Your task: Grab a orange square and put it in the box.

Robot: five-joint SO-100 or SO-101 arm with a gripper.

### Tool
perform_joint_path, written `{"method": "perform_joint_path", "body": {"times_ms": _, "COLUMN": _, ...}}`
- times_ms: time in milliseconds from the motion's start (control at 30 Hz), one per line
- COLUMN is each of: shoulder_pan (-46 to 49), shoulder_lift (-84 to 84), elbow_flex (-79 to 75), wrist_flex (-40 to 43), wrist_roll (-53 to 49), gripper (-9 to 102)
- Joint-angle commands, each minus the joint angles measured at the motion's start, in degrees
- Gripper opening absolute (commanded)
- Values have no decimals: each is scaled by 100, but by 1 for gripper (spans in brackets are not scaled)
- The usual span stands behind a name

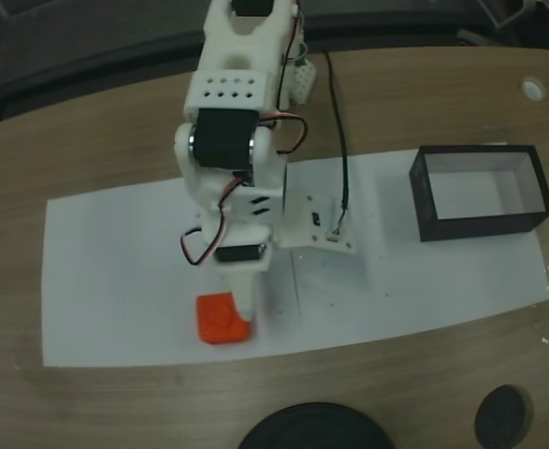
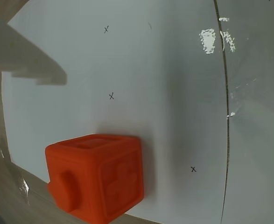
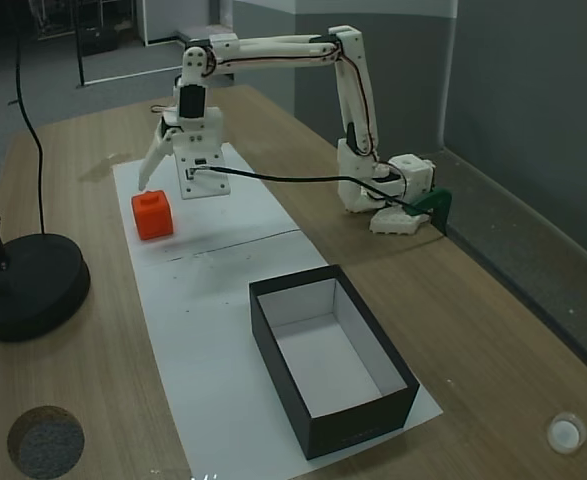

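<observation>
Gripper (image 3: 153, 165) hangs just above the orange square (image 3: 153, 215), which rests on white paper (image 3: 223, 330); jaws parted, holding nothing. Box (image 3: 358, 425) stands well apart.

Wooden table (image 3: 493, 330) — white paper sheet (image 3: 213, 290) with orange square (image 3: 153, 215) and box (image 3: 330, 357), black round base (image 3: 28, 290).

A curved wooden table (image 3: 493, 300) carried a long white paper sheet (image 3: 203, 330); a round black stand base (image 3: 28, 285) and a dark disc (image 3: 45, 440) sat at its edge; grey walls (image 3: 523, 80) rose behind; dim grey floor beyond
</observation>
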Motion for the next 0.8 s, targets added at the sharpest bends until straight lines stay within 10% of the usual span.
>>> {"method": "perform_joint_path", "body": {"times_ms": 0, "shoulder_pan": -53, "shoulder_lift": -9, "elbow_flex": -360, "wrist_flex": -123, "wrist_roll": -26, "gripper": 34}}
{"method": "perform_joint_path", "body": {"times_ms": 767, "shoulder_pan": 237, "shoulder_lift": -958, "elbow_flex": -879, "wrist_flex": -1046, "wrist_roll": -352, "gripper": 34}}
